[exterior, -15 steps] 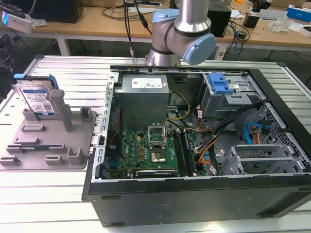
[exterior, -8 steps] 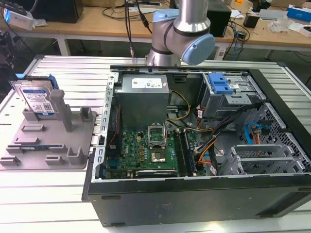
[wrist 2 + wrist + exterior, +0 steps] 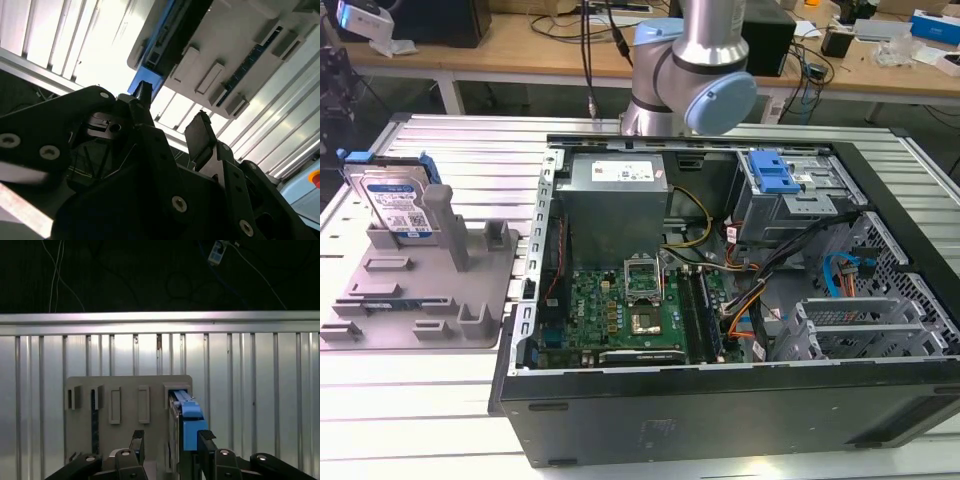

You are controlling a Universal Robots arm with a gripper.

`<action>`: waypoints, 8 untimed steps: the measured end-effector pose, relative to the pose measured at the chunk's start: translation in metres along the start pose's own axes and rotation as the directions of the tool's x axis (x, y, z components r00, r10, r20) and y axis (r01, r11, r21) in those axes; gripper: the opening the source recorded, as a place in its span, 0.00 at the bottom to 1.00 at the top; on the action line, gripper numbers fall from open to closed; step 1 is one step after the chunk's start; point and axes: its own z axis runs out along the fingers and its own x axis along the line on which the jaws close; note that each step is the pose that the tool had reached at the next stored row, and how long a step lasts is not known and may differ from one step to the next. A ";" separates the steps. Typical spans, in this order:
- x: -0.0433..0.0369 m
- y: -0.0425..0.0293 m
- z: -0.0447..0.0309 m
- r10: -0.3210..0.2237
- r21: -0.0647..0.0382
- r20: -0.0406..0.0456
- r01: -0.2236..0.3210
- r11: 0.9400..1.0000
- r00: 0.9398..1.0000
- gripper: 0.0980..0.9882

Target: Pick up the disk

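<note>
The disk (image 3: 395, 205) is a silver drive with a white-and-blue label and blue side rails. It stands on edge in a slot at the far end of the grey holder tray (image 3: 415, 295), on the exterior view's left. In the first wrist view its blue rail (image 3: 189, 417) shows beyond the gap of my gripper (image 3: 171, 439), which is open, holds nothing and is well clear of it. In the second wrist view the gripper (image 3: 172, 112) again stands open, with the disk's blue edge (image 3: 161, 40) and the tray (image 3: 225, 55) beyond it.
An open computer case (image 3: 720, 290) fills the middle and right of the ribbed metal table (image 3: 420, 420), with a blue-latched drive cage (image 3: 775, 175) at its back. The arm's joint (image 3: 690, 70) rises behind the case. Benches with cables and boxes stand beyond.
</note>
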 end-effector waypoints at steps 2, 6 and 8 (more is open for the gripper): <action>-0.0017 0.0004 0.0001 -0.001 0.000 -0.001 0.001 1.000 1.000 0.50; -0.0023 0.0005 0.0001 -0.001 0.000 -0.002 0.001 1.000 1.000 0.50; -0.0051 0.0006 0.0000 -0.001 0.000 -0.002 0.001 1.000 1.000 0.50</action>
